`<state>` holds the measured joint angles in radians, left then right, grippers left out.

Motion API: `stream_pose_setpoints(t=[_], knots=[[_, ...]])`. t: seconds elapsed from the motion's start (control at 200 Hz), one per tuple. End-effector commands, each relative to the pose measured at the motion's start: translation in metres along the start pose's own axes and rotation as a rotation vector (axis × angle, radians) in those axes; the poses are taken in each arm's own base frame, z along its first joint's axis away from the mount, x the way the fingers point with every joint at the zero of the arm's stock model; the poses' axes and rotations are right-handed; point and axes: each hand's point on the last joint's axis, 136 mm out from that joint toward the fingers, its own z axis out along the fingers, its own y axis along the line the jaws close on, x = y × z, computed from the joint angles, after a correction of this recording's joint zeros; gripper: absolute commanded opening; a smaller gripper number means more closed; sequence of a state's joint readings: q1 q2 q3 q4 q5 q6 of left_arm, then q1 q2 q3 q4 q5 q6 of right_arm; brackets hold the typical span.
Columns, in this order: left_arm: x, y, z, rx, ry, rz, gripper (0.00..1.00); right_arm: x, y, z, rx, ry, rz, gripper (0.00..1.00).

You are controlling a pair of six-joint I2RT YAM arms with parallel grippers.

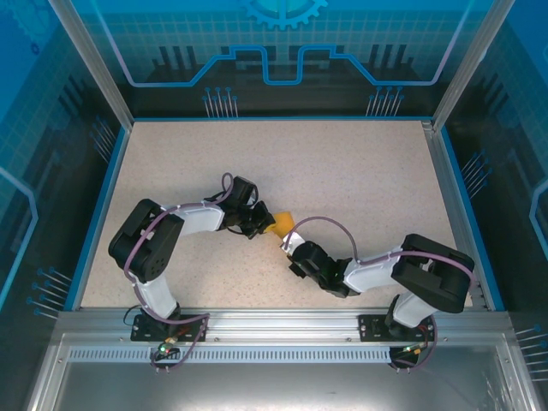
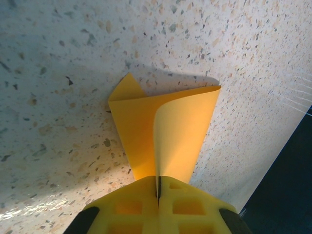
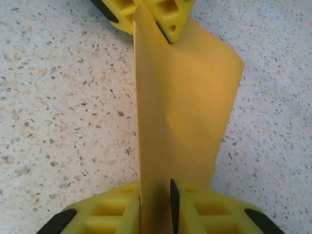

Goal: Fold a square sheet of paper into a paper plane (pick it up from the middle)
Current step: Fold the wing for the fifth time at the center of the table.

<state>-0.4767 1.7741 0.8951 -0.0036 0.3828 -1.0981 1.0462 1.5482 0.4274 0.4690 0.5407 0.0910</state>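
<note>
The square sheet of paper (image 1: 281,225) is orange-yellow, partly folded, and lifted a little above the speckled table between the two grippers. My left gripper (image 2: 158,189) is shut on one end of the sheet (image 2: 165,131), whose layers fan out ahead of the fingers with one corner sticking up. In the right wrist view the sheet (image 3: 185,97) stands on edge and runs from my right gripper (image 3: 156,200) to the left gripper's fingers (image 3: 168,14) at the top. The right jaws stand a narrow gap apart with the paper between them, lying against the left finger.
The speckled tabletop (image 1: 342,163) is bounded by a blue rim and metal posts, with transparent blue walls behind. Both arms (image 1: 171,231) (image 1: 385,270) bend toward the middle, their grippers close together. A dark edge of the table (image 2: 287,170) shows at the right of the left wrist view.
</note>
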Motion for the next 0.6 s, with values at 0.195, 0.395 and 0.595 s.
stream_pose_setpoints(t=[0.195,0.395,0.595], knots=[[-0.0014,-0.0008,-0.0012,-0.006,0.005,-0.006,0.04,-0.0068,-0.0063,-0.0052,0.017,-0.006,0.023,0.20],[-0.0007,-0.0016,-0.0017,-0.003,0.007,-0.004,0.05,-0.0035,-0.0047,-0.0016,0.017,0.008,0.028,0.15],[-0.0002,-0.0051,-0.0082,0.004,-0.005,0.006,0.15,-0.0085,-0.0044,0.0009,0.019,0.001,0.057,0.02]])
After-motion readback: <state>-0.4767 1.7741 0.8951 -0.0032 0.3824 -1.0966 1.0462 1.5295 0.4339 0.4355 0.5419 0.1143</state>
